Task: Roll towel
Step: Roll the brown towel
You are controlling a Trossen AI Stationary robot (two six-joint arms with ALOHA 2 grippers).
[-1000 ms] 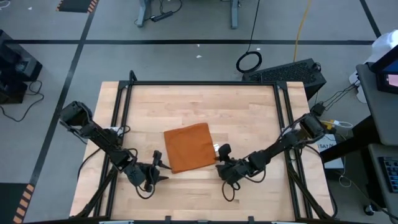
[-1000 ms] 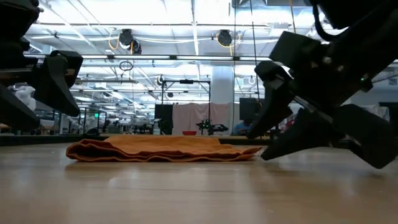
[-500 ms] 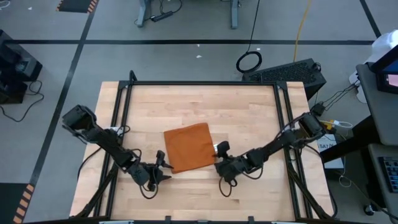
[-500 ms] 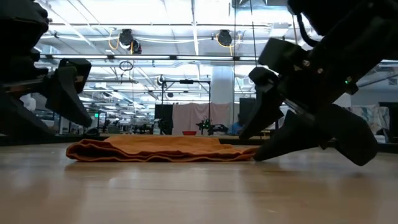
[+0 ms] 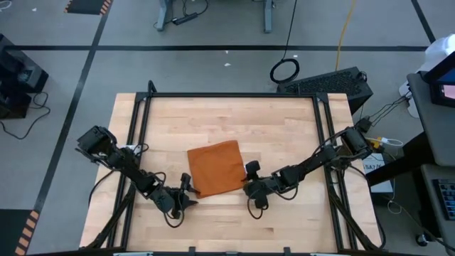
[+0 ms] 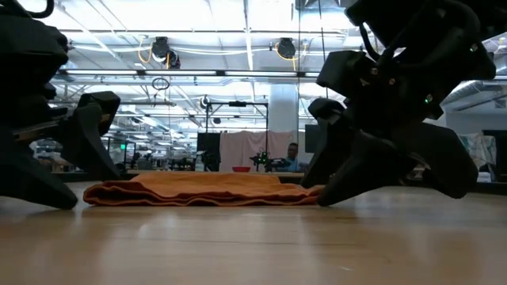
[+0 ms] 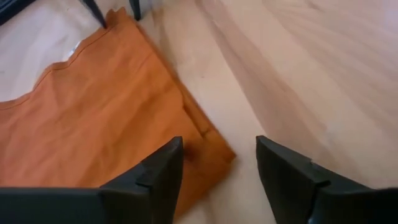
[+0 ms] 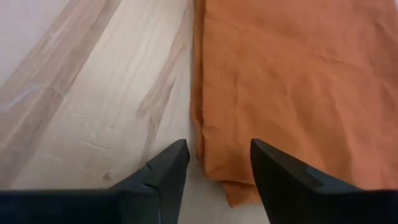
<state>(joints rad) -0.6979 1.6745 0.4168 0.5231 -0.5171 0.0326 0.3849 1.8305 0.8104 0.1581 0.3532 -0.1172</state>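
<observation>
The burnt-orange towel (image 5: 215, 168) lies folded and flat on the wooden table (image 5: 284, 128), a little toward the near side of its middle. My left gripper (image 5: 186, 192) is open, low over the table at the towel's near left corner (image 7: 214, 152), which lies between its fingers. My right gripper (image 5: 249, 178) is open, low at the towel's near right corner (image 8: 227, 180), its fingers standing on either side of the edge. In the low view the towel (image 6: 206, 190) shows as a thin layered stack between the two grippers.
Black frame rails (image 5: 138, 142) run along the table's left, right and far sides. Bare wood lies on all sides of the towel. A keyboard (image 5: 327, 84) lies beyond the right side and a cable ring (image 5: 284, 70) beyond the far side, off the table.
Both grippers have stayed low and open. My left gripper has gone toward the table's right edge to the near left corner. My right gripper has barely moved, staying at the near right corner. The towel has not moved.
</observation>
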